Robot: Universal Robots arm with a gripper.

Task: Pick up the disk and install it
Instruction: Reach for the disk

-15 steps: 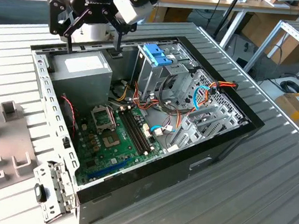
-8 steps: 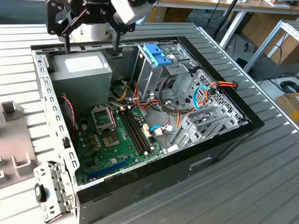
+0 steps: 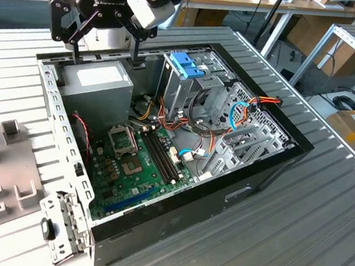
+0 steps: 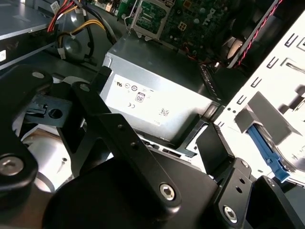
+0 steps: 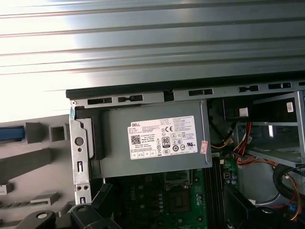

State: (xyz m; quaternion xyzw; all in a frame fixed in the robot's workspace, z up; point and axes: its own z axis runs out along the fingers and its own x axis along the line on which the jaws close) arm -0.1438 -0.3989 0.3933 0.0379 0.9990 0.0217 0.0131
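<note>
The gripper [image 3: 105, 52] hangs over the grey power supply box [image 3: 97, 83] with its jaws spread wide and empty, while the disk [image 4: 265, 151], showing its blue frame edge in the second wrist view, lies outside the white case wall [image 4: 279, 83] beside that box.

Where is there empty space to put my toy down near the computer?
The ribbed table is bare on the exterior view's right of the computer case. Inside, wires crowd the drive cage, and the gripper hangs over the power supply.
</note>
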